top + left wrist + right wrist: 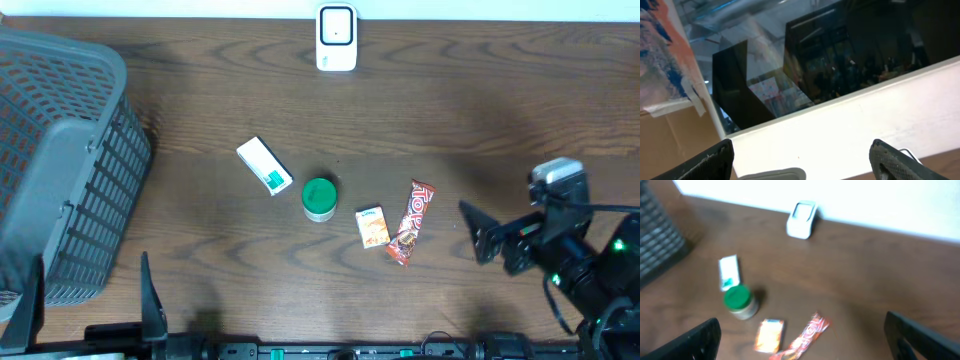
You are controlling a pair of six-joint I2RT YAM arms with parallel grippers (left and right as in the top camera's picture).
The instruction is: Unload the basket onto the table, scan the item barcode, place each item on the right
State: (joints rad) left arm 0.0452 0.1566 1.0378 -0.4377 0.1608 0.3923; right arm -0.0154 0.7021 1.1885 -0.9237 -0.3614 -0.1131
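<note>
A white scanner [336, 38] stands at the table's far edge and also shows in the right wrist view [801, 219]. Mid-table lie a white-and-green box [264, 165], a green-lidded jar [319, 198], an orange packet [373, 226] and a red candy wrapper [411, 222]. My right gripper [478, 235] hovers open to the right of the wrapper, empty; its wrist view shows the wrapper [802, 337] and the packet [770, 336] between the spread fingers. My left gripper [90, 305] is open at the front left, tilted up toward the wall [800, 162].
A grey slatted basket [60, 160] fills the left side of the table. The left wrist view shows the white wall and a dark window, plus a pale grey rim at the bottom edge.
</note>
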